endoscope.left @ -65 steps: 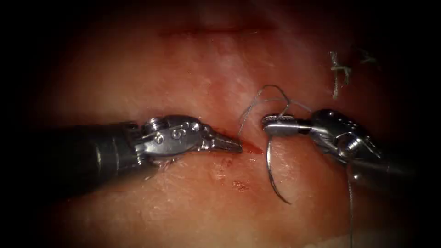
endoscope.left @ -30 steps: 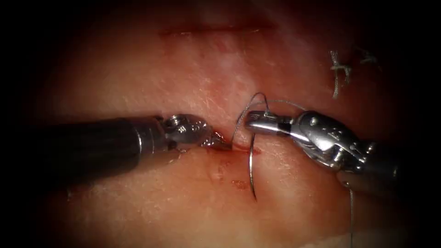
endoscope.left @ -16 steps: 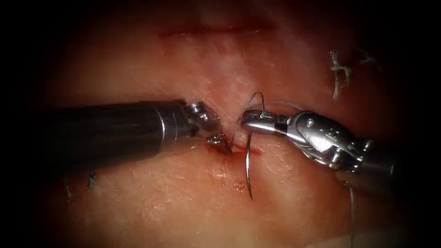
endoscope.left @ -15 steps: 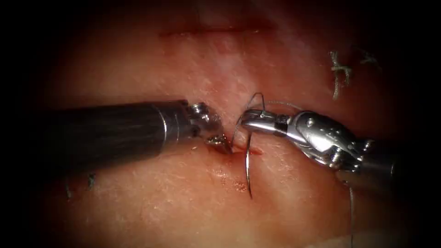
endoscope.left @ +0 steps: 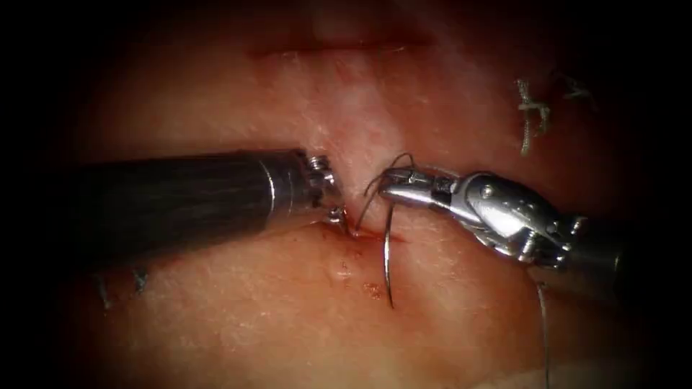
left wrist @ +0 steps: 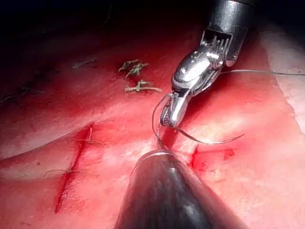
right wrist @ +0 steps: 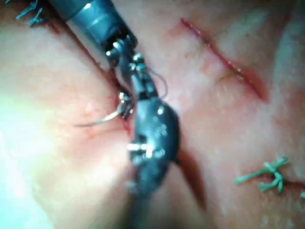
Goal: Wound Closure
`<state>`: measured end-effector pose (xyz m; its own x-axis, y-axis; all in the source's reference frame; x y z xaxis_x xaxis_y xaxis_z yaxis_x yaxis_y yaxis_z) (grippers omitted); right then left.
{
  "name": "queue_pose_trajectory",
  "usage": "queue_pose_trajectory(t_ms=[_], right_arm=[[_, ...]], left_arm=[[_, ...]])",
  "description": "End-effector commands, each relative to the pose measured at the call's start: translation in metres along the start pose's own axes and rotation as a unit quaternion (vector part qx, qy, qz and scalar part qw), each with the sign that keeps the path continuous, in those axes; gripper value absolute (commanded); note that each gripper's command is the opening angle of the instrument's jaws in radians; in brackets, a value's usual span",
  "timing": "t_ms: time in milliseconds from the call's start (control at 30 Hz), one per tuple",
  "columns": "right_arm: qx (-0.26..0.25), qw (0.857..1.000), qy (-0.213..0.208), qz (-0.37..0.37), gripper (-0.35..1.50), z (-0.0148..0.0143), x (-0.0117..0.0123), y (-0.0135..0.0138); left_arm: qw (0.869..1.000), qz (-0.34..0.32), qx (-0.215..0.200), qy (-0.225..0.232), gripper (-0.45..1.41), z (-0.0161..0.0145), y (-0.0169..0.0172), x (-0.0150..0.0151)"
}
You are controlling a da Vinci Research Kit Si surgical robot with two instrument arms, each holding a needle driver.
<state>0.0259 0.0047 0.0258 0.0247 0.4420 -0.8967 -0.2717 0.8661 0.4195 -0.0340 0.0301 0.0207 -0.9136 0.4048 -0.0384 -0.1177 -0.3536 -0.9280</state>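
Endoscope view: the right tool (endoscope.left: pixel 386 193) comes in from the right with its jaws pressed together on the needle (endoscope.left: pixel 387 252), pinching it near the thread end of its curve. The needle is a thin dark steel arc that hangs down from the jaws, crosses the cut (endoscope.left: pixel 375 235) and ends in a free point lying over the tissue (endoscope.left: pixel 288 317) below the cut; whether any part of it has entered the tissue cannot be told. Fine grey thread (endoscope.left: pixel 393 167) loops above the right jaws, and another strand runs down past the right shaft. The left tool (endoscope.left: pixel 344 225) reaches in from the left, its tip pressed down at the left edge of the cut; I cannot tell how its jaws stand or whether they pinch tissue. Red fluid (endoscope.left: pixel 373 289) spots the tissue near the cut. Cut ends of thread (endoscope.left: pixel 532 115) lie well to the upper right.

Left wrist view: the right tool (left wrist: pixel 167 121) holds the needle (left wrist: pixel 209 140), whose curve sweeps out over the tissue (left wrist: pixel 267 181) with its point free. The left tool's dark shaft (left wrist: pixel 167 195) hides its own tip. Thread (left wrist: pixel 156 117) arcs beside the right jaws.

Right wrist view: the needle (right wrist: pixel 97 121) shows as a pale sliver sticking out beside the right tool (right wrist: pixel 126 107), with the left tool (right wrist: pixel 121 50) just beyond it.
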Motion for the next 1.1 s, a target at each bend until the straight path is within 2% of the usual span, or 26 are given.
queue_pose_trajectory(t_ms=[33,133,300,367,533,567,767,933,1100], right_arm=[[0.002,1.0,0.0,0.0,-0.35,0.0007,-0.0007,-0.0001],[0.001,1.0,0.0,0.0,-0.35,0.0007,-0.0007,0.0001],[0.001,1.0,0.001,0.0,-0.35,0.0007,-0.0008,0.0004],[-0.01,1.0,0.004,-0.002,-0.35,0.0007,-0.0007,0.0007],[-0.035,0.999,0.011,-0.008,-0.35,0.0012,0.0,0.0018],[-0.051,0.999,0.012,-0.015,-0.35,0.0017,0.0003,0.0023],[-0.08,0.996,0.01,-0.044,-0.35,0.0028,0.0003,0.0026],[-0.091,0.993,0.007,-0.076,-0.35,0.0035,-0.0001,0.003],[-0.098,0.99,0.003,-0.105,-0.35,0.0039,-0.0015,0.0043]], left_arm=[[1.0,0.001,-0.004,-0.006,0.59,0.0004,-0.0001,0.0005],[1.0,0.006,-0.02,-0.007,0.71,0.0008,0.0004,0.0005],[0.999,0.017,-0.037,0.0,0.76,0.001,0.0007,0.0005],[0.999,0.019,-0.043,0.0,0.84,0.0009,0.0007,0.0005],[0.999,0.017,-0.037,0.015,0.84,-0.0001,0.0006,0.0007],[0.999,0.018,-0.031,0.026,0.79,-0.001,0.0005,0.001],[0.999,0.019,-0.021,0.04,0.76,-0.002,0.0002,0.0012],[0.999,0.019,-0.02,0.043,0.71,-0.0019,0.0005,0.0013],[0.999,0.02,-0.018,0.045,0.66,-0.0015,0.001,0.001]])
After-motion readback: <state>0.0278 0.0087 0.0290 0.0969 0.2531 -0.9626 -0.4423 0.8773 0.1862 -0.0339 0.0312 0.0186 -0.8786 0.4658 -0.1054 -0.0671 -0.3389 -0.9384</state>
